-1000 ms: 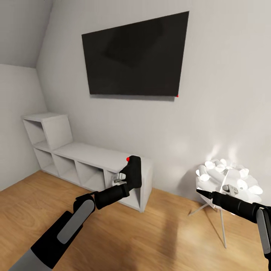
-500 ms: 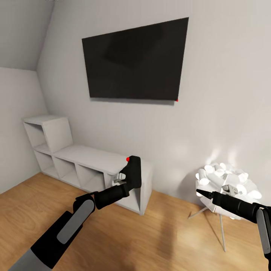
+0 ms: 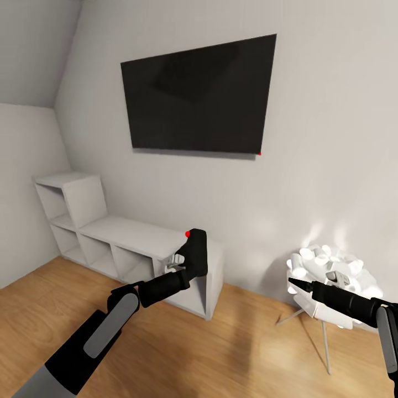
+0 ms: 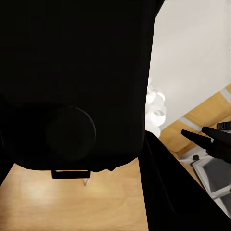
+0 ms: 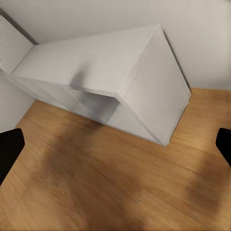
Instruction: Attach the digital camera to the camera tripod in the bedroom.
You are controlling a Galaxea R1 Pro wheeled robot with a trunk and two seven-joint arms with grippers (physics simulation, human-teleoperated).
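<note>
Digital camera — lens hidden — in left jaws

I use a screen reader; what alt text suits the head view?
The left claw holds up the black digital camera before a grey cube shelf, under a dark wall-mounted screen. The right claw points left in front of a glowing white lamp.

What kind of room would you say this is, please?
Probably a bedroom or living room: a flat screen hangs on the grey wall, a low cube shelf stands beneath it, and a lit white lamp stands on wood flooring.
</note>
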